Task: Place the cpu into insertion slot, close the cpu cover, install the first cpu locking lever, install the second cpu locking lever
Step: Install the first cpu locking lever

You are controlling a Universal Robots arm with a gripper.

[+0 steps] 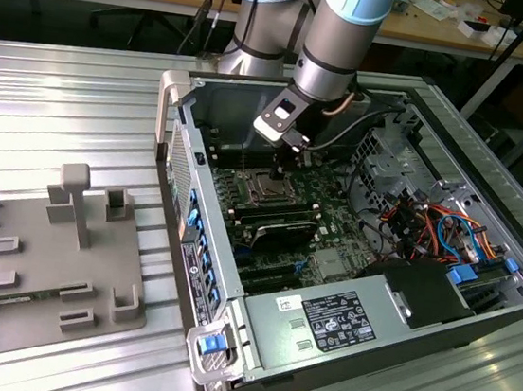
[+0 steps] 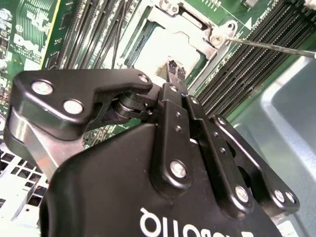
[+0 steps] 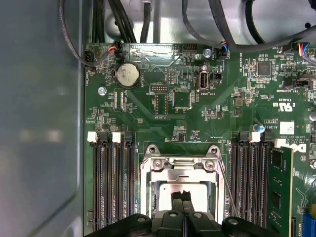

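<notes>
Hovering over the green motherboard [image 3: 163, 108] inside the open computer case [image 1: 443, 113], the pincer [image 3: 182, 197] had its fingertips pressed together with nothing visible between them. Just beneath them the cpu [image 2: 163, 47] sat in the insertion slot [image 1: 267, 189], its silvery face showing through the open centre of the cpu cover [image 3: 182, 172]. A thin locking lever [image 2: 271, 45] stood raised beside the socket, next to the memory slots [image 3: 249, 182].
</notes>
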